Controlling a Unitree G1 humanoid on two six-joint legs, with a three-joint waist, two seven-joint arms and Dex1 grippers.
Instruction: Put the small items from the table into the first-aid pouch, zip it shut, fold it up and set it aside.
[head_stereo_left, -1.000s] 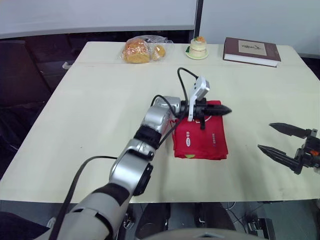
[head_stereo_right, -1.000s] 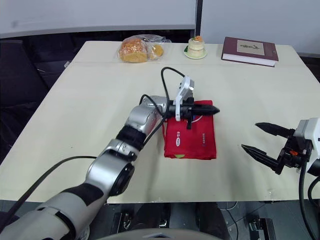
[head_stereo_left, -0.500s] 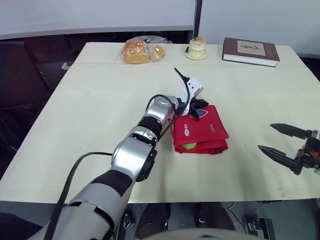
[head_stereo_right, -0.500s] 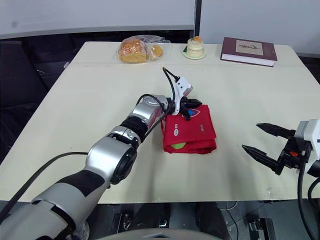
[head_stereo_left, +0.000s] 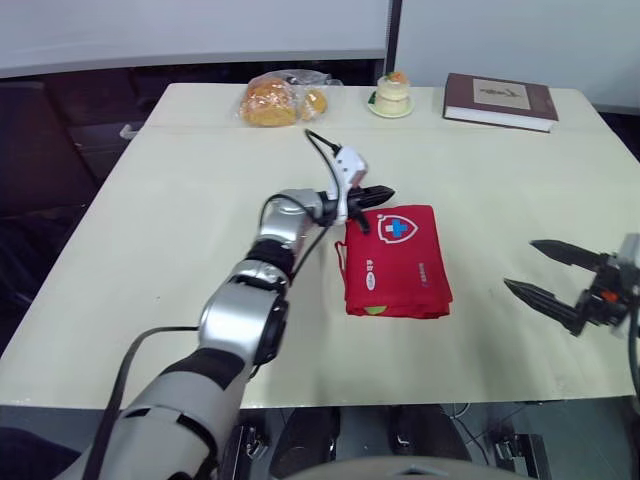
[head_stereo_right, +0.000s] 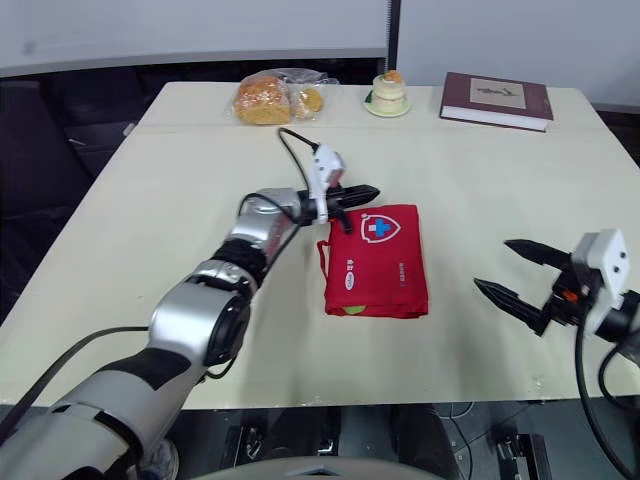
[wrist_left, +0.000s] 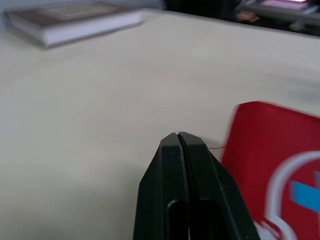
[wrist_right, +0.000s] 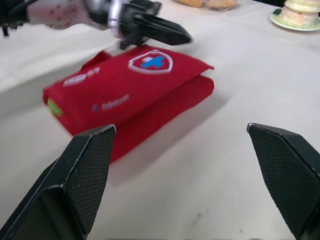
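Note:
The red first-aid pouch (head_stereo_left: 396, 259) lies folded flat on the cream table (head_stereo_left: 180, 230), its white shield with a blue cross facing up near the far end. My left gripper (head_stereo_left: 383, 192) is shut with nothing in it, hovering just beyond the pouch's far left corner. In the left wrist view the shut fingertips (wrist_left: 179, 137) point past the pouch's red edge (wrist_left: 270, 150). My right gripper (head_stereo_left: 540, 270) stands open over bare table to the right of the pouch, apart from it. The right wrist view shows the pouch (wrist_right: 125, 95) between its two spread fingers (wrist_right: 85, 170).
At the table's far edge lie a bag of bread (head_stereo_left: 280, 98), a small cake on a plate (head_stereo_left: 394, 96) and a dark red book (head_stereo_left: 500, 100). A dark chair stands off the left side.
My left gripper moved off the pouch's top flap and drew back to the far left corner. The pouch now lies flat and folded with the cross up. The right gripper barely moved.

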